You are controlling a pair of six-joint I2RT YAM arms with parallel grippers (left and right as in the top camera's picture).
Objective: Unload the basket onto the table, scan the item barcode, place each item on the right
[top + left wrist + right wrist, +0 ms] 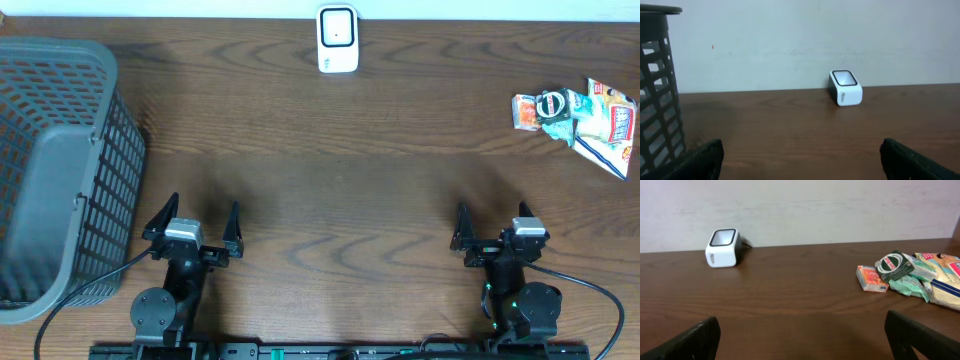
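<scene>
Overhead: the packets [578,118] lie ahead and to the right of the right pincer [493,225], the nearer of the two.

The packets are heaped near the tabletop's [350,170] far right corner, the heap's long axis slanting from far-left to near-right. The right pincer is held wide and empty at the near edge, well apart from them. The left pincer [202,215], likewise wide and empty, is set at the near edge beside the basket [60,170]. The scanner [338,40] stands mid far edge, left of the heap.
</scene>
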